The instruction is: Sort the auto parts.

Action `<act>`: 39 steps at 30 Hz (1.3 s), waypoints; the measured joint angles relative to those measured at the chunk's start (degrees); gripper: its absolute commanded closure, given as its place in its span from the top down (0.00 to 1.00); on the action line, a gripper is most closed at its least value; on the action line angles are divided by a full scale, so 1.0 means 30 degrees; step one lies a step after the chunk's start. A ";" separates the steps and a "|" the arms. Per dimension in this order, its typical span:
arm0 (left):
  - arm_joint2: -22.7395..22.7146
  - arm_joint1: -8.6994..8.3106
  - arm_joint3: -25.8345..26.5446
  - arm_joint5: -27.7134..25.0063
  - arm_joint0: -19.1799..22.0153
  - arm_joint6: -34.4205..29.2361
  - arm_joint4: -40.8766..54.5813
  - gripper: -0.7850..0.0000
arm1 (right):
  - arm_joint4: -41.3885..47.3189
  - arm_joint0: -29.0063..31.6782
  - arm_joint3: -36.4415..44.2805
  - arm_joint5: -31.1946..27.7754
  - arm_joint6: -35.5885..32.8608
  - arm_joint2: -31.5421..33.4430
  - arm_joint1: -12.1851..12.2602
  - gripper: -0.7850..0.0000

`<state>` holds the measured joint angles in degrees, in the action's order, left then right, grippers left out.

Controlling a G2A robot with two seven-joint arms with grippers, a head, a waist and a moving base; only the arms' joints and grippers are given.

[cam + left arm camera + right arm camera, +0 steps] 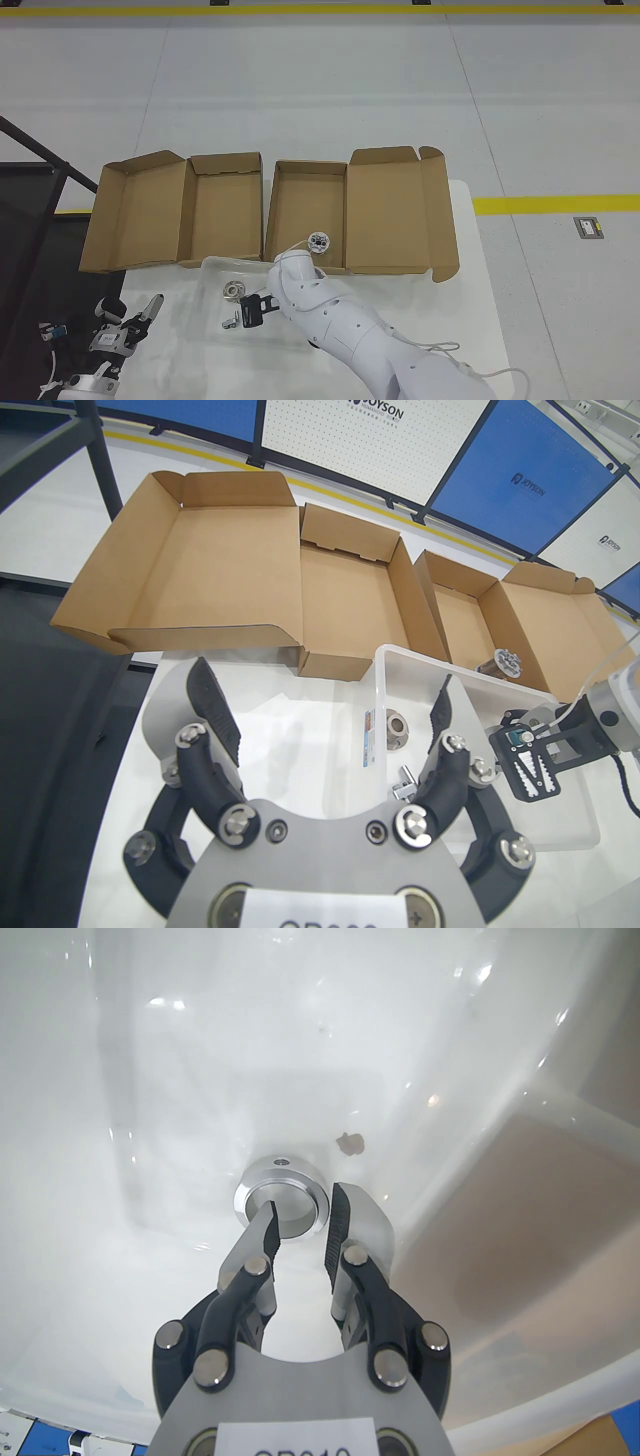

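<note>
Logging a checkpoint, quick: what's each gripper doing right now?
Left gripper: open, empty.
Right gripper: open, holding nothing; its fingers are at the metal ring in the clear bin.

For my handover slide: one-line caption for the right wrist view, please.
Right gripper open in the white bin, one finger inside the metal ring, the other outside it.

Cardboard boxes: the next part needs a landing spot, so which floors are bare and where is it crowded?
The left box is bare, tray and lid. The right box's lid is bare too; its tray holds a round part by the near wall, with room behind. Crowded: the clear bin, with loose metal parts and the right gripper.
</note>
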<state>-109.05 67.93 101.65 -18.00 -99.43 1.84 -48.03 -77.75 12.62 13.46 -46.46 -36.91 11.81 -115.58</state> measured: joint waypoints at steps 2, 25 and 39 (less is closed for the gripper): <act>0.0000 0.0000 0.0000 0.0000 0.0000 0.0000 0.0000 1.00 | 0.0057 -0.0011 -0.0041 -0.0305 -0.0002 -0.0063 -0.0004 0.26; 0.0000 0.0000 0.0000 0.0000 0.0000 0.0000 0.0000 1.00 | -0.2054 -0.0584 0.1137 -0.1060 0.3491 -0.0696 0.0111 0.00; 0.0000 0.0000 0.0000 0.0000 0.0000 0.0000 0.0000 1.00 | -1.0498 -0.1176 0.4007 0.0360 1.3738 -0.0684 0.1657 0.00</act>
<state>-109.05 67.93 101.65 -18.00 -99.43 1.84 -48.03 -109.25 9.09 25.48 -45.38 4.30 9.76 -110.61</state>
